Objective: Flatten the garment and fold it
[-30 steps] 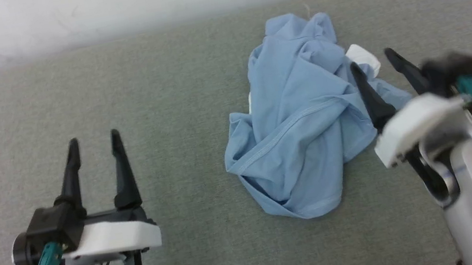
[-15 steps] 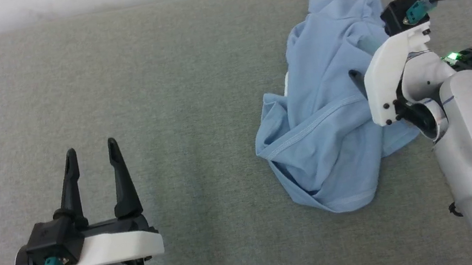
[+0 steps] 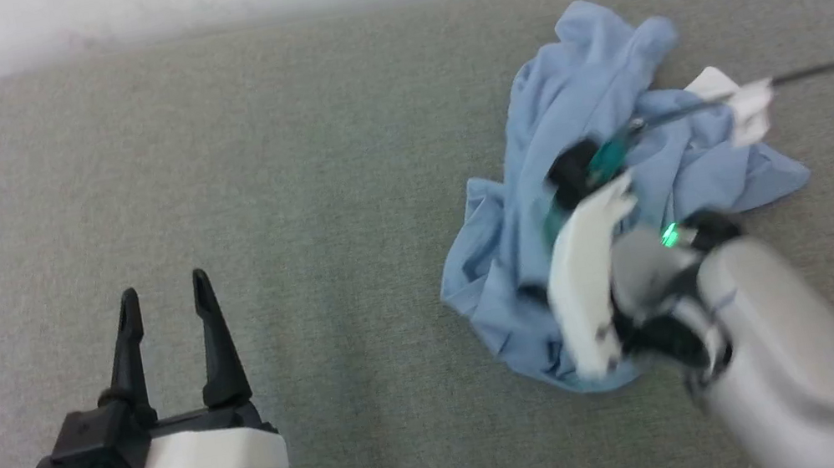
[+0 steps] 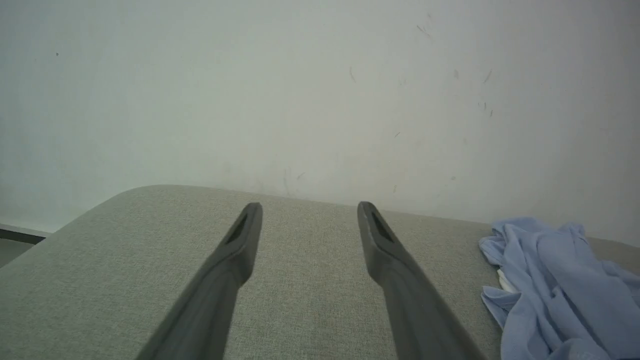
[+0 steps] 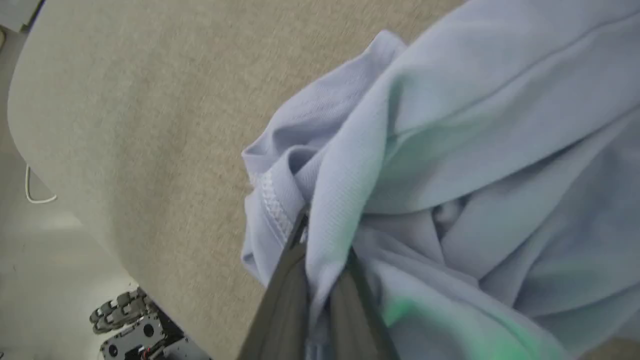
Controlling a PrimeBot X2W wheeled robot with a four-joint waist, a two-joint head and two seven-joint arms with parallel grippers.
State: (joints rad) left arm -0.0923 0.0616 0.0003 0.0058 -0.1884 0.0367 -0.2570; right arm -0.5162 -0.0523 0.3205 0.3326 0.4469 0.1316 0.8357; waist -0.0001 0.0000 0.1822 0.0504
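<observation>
The grey worktop (image 3: 286, 162) carried the crumpled light blue garment (image 3: 582, 83) at about 3 o'clock in the head view; the right fingers (image 5: 287, 290) were pinching a fold beside its stitched hem; the left fingers (image 3: 208, 328) stood spread between 8 and 9 o'clock, well apart from it.

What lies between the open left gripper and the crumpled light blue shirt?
Nothing but a bare stretch of grey fabric surface separates the left gripper from the crumpled light blue shirt, as the head view shows.
</observation>
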